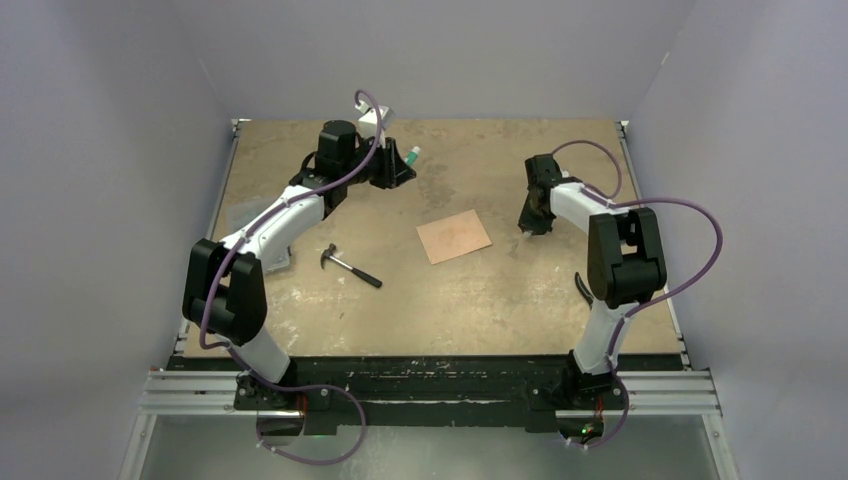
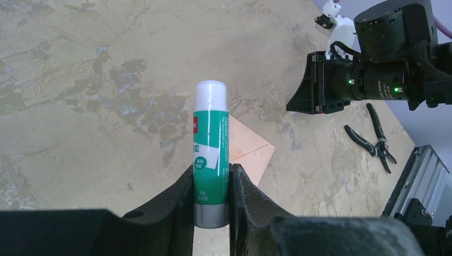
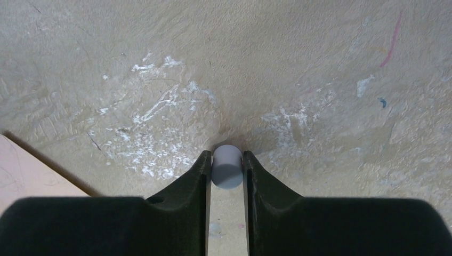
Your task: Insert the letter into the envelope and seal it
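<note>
Top external view had the envelope (image 1: 454, 237) flat on the tabletop (image 1: 500, 300), likely light, floppy paper best lifted by an edge, while your left tool (image 2: 211, 181) pinched a glue stick (image 2: 210, 138), your right tool (image 3: 227, 162) a grey cylinder (image 3: 227, 172).

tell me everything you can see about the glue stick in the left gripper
The glue stick is a small, plastic-looking cylinder. It has a green body with a white label patch and printed characters, a rounded white top section and a grey base. The left gripper is shut on its lower end, clamping it from both sides, so most of it sticks straight out past the gripper. Nothing else touches it. In the top view it is toward the far side of the table, left of centre. Whether the white end is a cap or bare glue is unclear.
</note>
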Available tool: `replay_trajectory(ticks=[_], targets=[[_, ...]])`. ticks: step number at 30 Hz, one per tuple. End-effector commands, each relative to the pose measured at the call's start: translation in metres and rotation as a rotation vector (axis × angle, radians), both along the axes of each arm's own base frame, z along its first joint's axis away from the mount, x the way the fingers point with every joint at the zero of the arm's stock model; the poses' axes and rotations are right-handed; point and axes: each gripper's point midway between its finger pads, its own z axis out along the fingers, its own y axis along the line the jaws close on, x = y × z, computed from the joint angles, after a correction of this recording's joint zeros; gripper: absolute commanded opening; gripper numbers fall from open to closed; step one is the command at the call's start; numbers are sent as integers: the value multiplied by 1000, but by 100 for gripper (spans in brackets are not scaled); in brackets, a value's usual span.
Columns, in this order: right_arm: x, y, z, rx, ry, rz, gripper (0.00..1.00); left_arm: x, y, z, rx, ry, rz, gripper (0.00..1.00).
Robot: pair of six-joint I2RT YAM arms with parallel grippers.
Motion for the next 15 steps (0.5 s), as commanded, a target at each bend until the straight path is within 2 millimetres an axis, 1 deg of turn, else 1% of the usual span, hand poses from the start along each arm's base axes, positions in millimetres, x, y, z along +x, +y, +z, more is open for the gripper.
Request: replay_trajectory(ticks=[1, 2, 4, 7, 8, 10, 12, 14, 15], targets=[[25, 6, 41, 28, -113, 39, 3, 8, -5, 27, -32, -88, -34, 0], [29, 11, 51, 49, -135, 61, 2, 7, -6, 27, -32, -91, -46, 0], [38, 30, 77, 130, -193, 152, 1, 3, -10, 30, -37, -109, -87, 0], [45, 77, 120, 329, -272, 367, 0, -5, -18, 35, -46, -154, -181, 0], [49, 90, 137, 380, -317, 431, 0, -9, -21, 37, -46, -175, -218, 0], [42, 120, 167, 531, -379, 565, 0, -19, -27, 44, -53, -220, -307, 0], [30, 143, 198, 674, -441, 662, 0, -29, -31, 51, -58, -258, -378, 0], [19, 158, 232, 790, -511, 708, 0, -37, -32, 55, -45, -282, -440, 0], [13, 164, 246, 847, -529, 727, 0, -40, -33, 56, -39, -290, -462, 0]])
